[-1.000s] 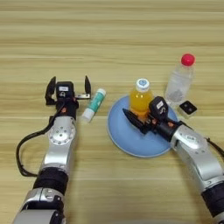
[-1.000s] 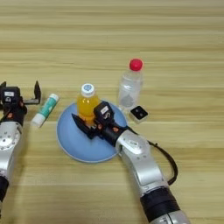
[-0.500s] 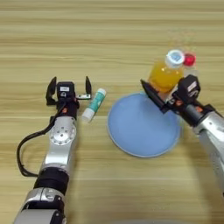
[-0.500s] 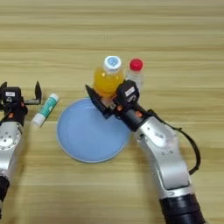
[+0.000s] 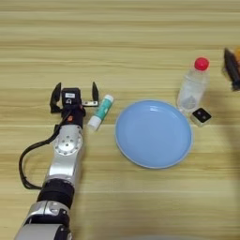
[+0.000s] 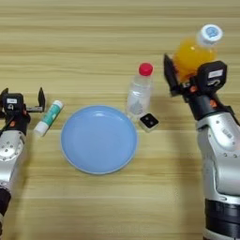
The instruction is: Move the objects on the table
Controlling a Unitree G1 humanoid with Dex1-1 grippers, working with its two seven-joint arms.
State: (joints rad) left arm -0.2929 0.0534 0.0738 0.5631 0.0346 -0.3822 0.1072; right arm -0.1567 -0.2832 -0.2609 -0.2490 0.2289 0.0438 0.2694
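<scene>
My right gripper [image 6: 183,71] is shut on the small orange-juice bottle [image 6: 191,55]. It holds the bottle tilted above the table [image 6: 93,37] at the right, white cap pointing up and right. The taller clear bottle with a red cap [image 6: 139,92] stands upright to its left, just behind the rim of a blue plate [image 6: 99,139]. My left gripper [image 5: 75,91] hovers just above the table at the left with its fingers open and nothing between them.
A white and green tube [image 5: 101,111] lies between my left gripper and the plate. A small black and white square thing [image 6: 149,122] lies at the foot of the clear bottle, by the plate's right rim.
My right gripper has lifted the orange-juice bottle off the blue plate and carried it right, past the clear bottle. The plate now has nothing on it. The left arm has not moved.
</scene>
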